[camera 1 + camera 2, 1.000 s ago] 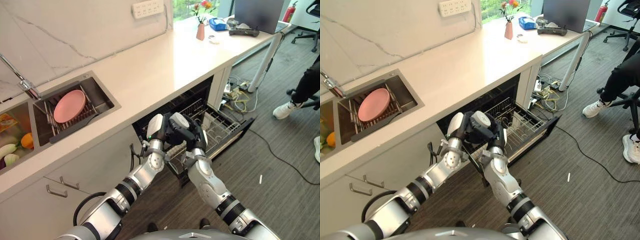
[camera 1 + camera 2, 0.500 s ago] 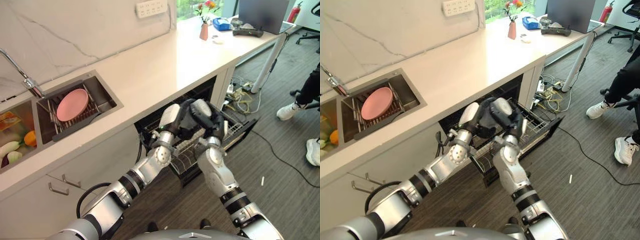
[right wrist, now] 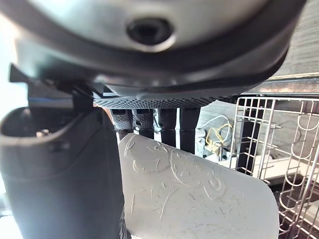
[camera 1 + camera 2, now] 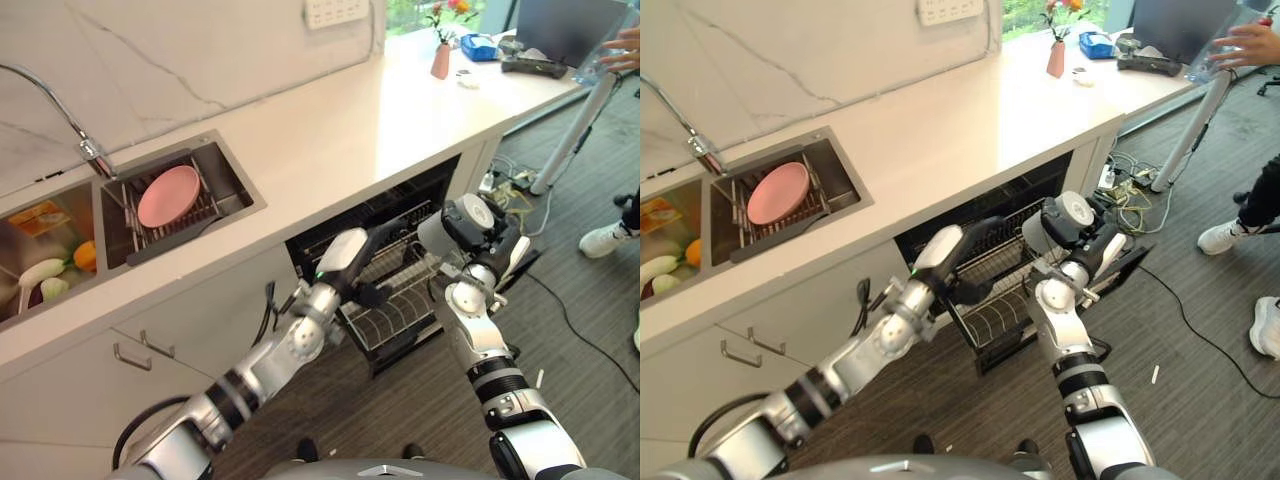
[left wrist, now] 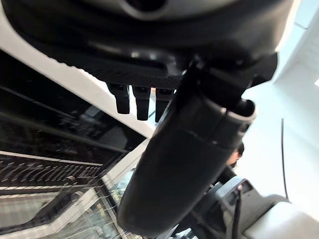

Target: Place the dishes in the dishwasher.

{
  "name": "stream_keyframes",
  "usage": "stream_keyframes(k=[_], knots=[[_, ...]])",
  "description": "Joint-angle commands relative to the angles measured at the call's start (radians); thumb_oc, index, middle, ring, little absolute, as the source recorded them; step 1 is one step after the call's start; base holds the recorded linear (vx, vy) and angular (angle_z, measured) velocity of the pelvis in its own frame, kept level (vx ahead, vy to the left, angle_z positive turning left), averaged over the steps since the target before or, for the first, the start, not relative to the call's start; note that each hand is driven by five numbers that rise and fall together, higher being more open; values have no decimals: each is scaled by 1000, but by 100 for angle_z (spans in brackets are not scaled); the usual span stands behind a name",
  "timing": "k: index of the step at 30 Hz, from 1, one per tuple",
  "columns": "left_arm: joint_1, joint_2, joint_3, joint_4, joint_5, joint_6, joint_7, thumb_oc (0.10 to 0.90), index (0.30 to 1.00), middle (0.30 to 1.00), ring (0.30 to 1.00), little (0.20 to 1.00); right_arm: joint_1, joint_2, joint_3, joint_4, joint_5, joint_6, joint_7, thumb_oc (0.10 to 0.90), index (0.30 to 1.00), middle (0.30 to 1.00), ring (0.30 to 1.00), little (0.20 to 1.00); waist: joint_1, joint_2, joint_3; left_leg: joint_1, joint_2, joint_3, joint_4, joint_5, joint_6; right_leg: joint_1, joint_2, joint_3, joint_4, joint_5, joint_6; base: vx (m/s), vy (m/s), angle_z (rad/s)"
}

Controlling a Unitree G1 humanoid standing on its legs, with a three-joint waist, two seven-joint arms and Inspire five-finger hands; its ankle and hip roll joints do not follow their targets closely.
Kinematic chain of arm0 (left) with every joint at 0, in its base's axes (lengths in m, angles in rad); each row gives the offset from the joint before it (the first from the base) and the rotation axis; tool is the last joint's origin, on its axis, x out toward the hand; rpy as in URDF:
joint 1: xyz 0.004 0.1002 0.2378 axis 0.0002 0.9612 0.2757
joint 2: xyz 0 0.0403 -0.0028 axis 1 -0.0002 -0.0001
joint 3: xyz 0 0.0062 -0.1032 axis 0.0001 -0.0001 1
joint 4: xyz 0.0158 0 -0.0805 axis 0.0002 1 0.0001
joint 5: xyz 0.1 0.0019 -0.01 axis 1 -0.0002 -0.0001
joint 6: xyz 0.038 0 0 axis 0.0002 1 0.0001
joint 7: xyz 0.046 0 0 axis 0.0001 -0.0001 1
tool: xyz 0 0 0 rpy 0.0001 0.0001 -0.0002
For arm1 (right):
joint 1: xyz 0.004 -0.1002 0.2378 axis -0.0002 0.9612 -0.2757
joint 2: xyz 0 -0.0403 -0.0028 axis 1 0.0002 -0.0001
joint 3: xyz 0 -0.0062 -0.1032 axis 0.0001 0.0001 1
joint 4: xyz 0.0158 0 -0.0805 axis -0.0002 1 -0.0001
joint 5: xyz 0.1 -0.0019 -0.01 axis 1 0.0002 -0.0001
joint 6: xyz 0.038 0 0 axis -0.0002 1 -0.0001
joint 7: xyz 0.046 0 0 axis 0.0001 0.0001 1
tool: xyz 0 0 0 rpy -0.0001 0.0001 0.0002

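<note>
Nearest to the robot, the left hand (image 4: 362, 262) and the right hand (image 4: 478, 232) are now apart in front of the open dishwasher; half a second ago they were close together over the pulled-out rack (image 4: 395, 312). The right hand has lifted toward the right side of the rack, and the left one stays at the rack's left front corner. In the right wrist view its fingers (image 3: 158, 121) hold a white, scratched object; the left hand's fingers (image 5: 134, 99) seem straight and empty. So I judge the rack is ready and no dish is loaded yet. Farther, the pink plate (image 4: 167, 195) lies on the grid in the sink (image 4: 232, 204), at the counter's left end. A person's hand (image 4: 622, 48) has appeared at the far desk (image 4: 560, 88).
</note>
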Motion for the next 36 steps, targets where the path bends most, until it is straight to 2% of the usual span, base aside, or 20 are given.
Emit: stream_keyframes(k=[1,3,4,6,7,8,13,16,17,23,24,25,26,31,36], knots=[[-12,98,100,-117,-120,-80,-25,800,900,900,900,900,-167,-19,-24,-6,-98,-37,70,400,300,300,300,300,48,-85,3,100,-13,0,7,-94,-22,1,-53,45,17,-27,85,-5,-9,16],[104,138,160,-138,-242,-87,-64,800,900,900,900,900,-146,-46,-23,11,-109,-13,108,400,300,300,300,300,71,-89,13,88,-15,-13,9,-89,-23,-1,-56,32,19,-26,83,-15,-15,25],[209,155,222,-141,-381,-82,-110,800,900,900,900,900,-127,-64,-19,37,-109,3,150,400,300,300,300,300,90,-92,18,73,-16,-27,10,-83,-23,-5,-57,16,19,-25,82,-15,-12,23],[214,158,226,-145,-386,-80,-113,800,900,900,900,900,-127,-63,-17,38,-108,3,152,400,300,300,300,300,87,-93,15,72,-16,-29,9,-83,-23,-5,-57,14,19,-26,82,-17,-6,29],[301,164,278,-128,-485,-59,-146,800,900,900,900,900,-112,-85,-16,70,-102,21,190,400,300,300,300,300,109,-95,28,53,-17,-45,11,-75,-24,-11,-60,0,20,-24,80,-35,-15,43],[341,173,307,-125,-507,-47,-157,800,900,900,900,900,-106,-94,-14,91,-109,32,211,400,300,300,300,300,117,-97,29,39,-17,-58,11,-70,-25,-13,-61,-14,19,-25,79,-45,-22,41],[423,223,357,-8,-411,-32,-187,800,900,900,900,900,-123,-153,-33,223,-127,42,242,400,300,300,300,300,165,-94,59,-29,-24,-109,9,-43,-31,-37,-70,-73,19,-24,81,-54,-19,54],[434,226,363,71,-387,-24,-190,800,900,900,900,900,-138,-167,-32,275,-126,53,254,400,300,300,300,300,174,-90,70,-60,-27,-126,7,-30,-34,-56,-72,-93,20,-22,82,-53,-2,44],[445,207,365,181,-351,-11,-183,800,900,900,900,900,-150,-179,-25,322,-135,67,263,400,300,300,300,300,184,-83,83,-87,-29,-138,6,-19,-39,-70,-75,-108,20,-21,82,-51,8,19],[444,101,408,520,-298,39,-149,800,900,900,900,900,-204,-216,42,464,-163,122,346,400,300,300,300,300,201,-60,118,-159,-29,-161,5,3,-54,-116,-85,-141,24,-22,83,-55,6,22],[442,72,422,591,-309,44,-139,800,900,900,900,900,-211,-220,55,487,-177,136,360,497,446,446,446,446,202,-57,119,-164,-29,-161,5,4,-55,-120,-85,-142,23,-23,82,-10,18,17],[431,24,454,730,-339,54,-121,800,900,900,900,900,-221,-224,79,515,-220,156,376,800,900,900,900,900,202,-58,117,-170,-29,-159,5,6,-58,-123,-87,-145,22,-23,82,0,11,10],[429,22,454,733,-339,52,-120,800,900,900,900,900,-223,-225,79,516,-220,155,376,800,900,900,900,900,201,-57,118,-170,-29,-160,5,6,-58,-123,-87,-145,22,-23,82,14,12,4],[398,-60,502,967,-371,61,-96,800,900,900,900,900,-229,-258,143,469,-408,171,365,800,900,900,900,900,186,-61,111,-158,-28,-152,5,1,-57,-116,-87,-133,19,-23,84,13,11,0],[361,-89,547,1065,-368,78,-62,800,900,900,900,900,-136,-266,75,282,-440,119,308,800,900,900,900,900,156,-67,101,-130,-26,-131,5,-10,-51,-106,-90,-116,19,-21,84,27,10,-6]])
